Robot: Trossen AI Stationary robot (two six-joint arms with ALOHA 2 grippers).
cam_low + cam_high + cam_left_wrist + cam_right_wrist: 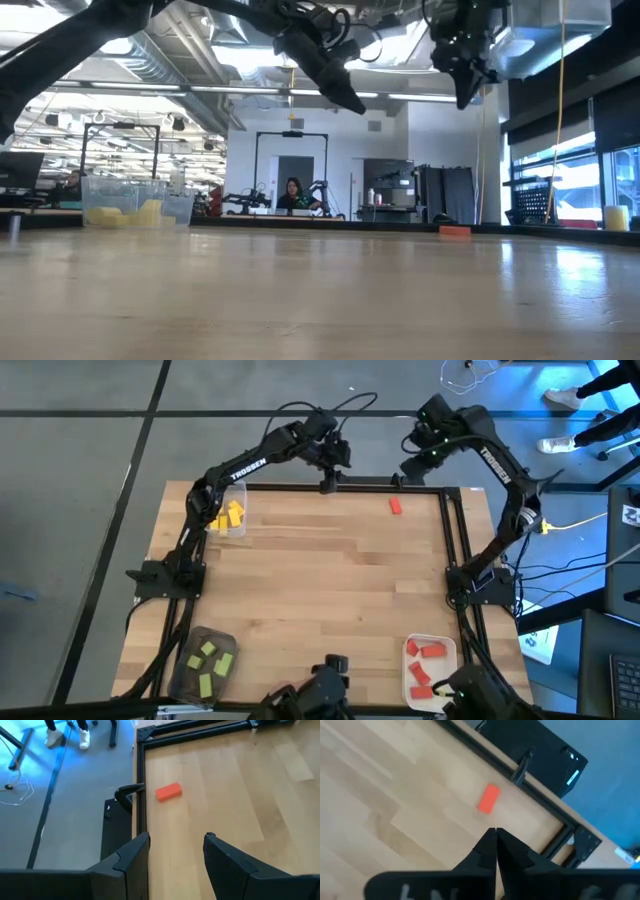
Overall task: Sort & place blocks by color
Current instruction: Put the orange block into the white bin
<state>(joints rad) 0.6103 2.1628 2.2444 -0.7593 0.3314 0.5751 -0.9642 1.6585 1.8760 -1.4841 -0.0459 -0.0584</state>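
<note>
One small red rectangular block point(395, 506) lies alone on the pale wooden tabletop point(330, 590), near its far edge and just inside the black frame rail point(380, 484). Both arms hang above that edge. The left hand point(174, 847) has its fingers apart and holds nothing; the right hand point(495, 835) has its fingers together, empty, poised above and near the block. Sorted so far: five yellow blocks or so in the clear tray point(229, 517) (they overlap, so the count is uncertain), four light green blocks in the dark tray point(204, 663), and about four red blocks in the white tray point(431, 669), partly hidden by the arm base.

Likely risks: a descent with fingers pressed together would push the block instead of straddling it, perhaps sliding it against the rail; the rail itself leaves little room for a finger on that side; and the two arms, close together, could collide if both reach for the same piece
</note>
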